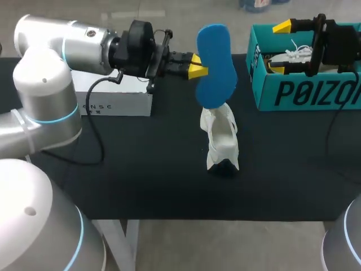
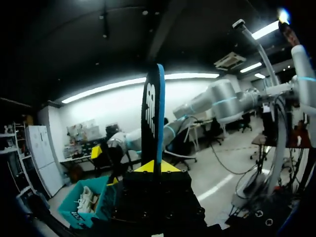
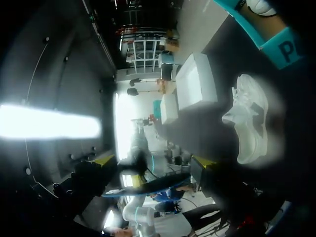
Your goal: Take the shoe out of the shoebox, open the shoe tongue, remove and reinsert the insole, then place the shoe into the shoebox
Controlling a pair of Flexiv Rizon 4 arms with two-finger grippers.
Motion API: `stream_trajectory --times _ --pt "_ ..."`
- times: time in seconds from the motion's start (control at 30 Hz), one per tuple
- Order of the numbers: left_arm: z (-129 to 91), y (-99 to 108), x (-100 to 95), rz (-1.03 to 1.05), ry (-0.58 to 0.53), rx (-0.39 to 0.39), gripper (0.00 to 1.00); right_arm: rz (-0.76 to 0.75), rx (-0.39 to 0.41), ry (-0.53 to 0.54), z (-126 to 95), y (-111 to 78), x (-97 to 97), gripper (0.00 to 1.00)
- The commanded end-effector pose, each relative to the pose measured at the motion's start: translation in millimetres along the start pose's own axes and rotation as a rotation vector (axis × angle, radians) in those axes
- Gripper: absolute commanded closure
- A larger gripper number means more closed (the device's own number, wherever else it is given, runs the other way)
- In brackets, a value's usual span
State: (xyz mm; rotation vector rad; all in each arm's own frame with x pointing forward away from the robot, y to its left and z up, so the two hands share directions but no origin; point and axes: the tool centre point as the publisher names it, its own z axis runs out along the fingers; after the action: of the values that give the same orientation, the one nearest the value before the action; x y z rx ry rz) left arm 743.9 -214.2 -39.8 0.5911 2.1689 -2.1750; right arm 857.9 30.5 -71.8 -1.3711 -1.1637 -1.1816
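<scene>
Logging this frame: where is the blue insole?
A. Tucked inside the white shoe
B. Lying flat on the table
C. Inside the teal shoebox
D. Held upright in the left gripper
D: the left gripper's yellow tips pinch the blue insole from two sides, holding it upright in the air over the white shoe.

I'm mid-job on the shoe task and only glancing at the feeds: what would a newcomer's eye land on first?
The blue insole stands out first, held upright in the shut left gripper above the middle of the black table. Just below it, a white shoe sits on the table. At the far right, the right gripper hangs open over the teal shoebox.
</scene>
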Motion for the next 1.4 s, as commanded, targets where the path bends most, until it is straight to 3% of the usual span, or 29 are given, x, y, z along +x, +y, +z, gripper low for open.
stream_trajectory --times 0.03,0.5,0.53,0.63,0.7,0.9,1.0,1.23,1.4 --pt "-2.0 -8.1 -12.9 0.747 0.198 -0.454 1.0 0.0 -0.002 -0.001 1.3 0.0 -0.1 0.0" --pt "-2.0 -8.1 -12.9 0.747 0.198 -0.454 1.0 0.0 -0.002 -0.001 1.3 0.0 -0.1 0.0" --pt "-1.0 -4.4 -17.2 0.775 0.108 -0.478 1.0 0.0 -0.002 -0.001 1.3 0.0 -0.1 0.0" --pt "0.5 2.5 -24.0 1.117 0.19 -0.592 1.0 0.0 -0.002 -0.001 1.3 0.0 -0.1 0.0" --pt "1.8 4.2 -30.3 1.232 0.169 -0.628 1.0 0.0 -0.002 -0.001 1.3 0.0 -0.1 0.0" --pt "8.6 5.8 -43.5 1.563 0.243 -0.67 1.0 -0.001 -0.002 -0.001 2.9 -0.2 0.2 0.0" --pt "10.9 10.0 -45.7 1.602 0.26 -0.672 1.0 -0.006 -0.005 -0.002 5.1 -0.4 0.8 0.0" --pt "16.3 12.3 -44.8 1.715 0.196 -0.564 1.0 -0.019 -0.018 0.009 8.4 -0.1 4.9 0.0" --pt "22.6 18.4 -47.2 1.657 0.123 -0.523 1.0 -0.04 -0.008 0.029 11.2 -1.4 11.2 0.0"
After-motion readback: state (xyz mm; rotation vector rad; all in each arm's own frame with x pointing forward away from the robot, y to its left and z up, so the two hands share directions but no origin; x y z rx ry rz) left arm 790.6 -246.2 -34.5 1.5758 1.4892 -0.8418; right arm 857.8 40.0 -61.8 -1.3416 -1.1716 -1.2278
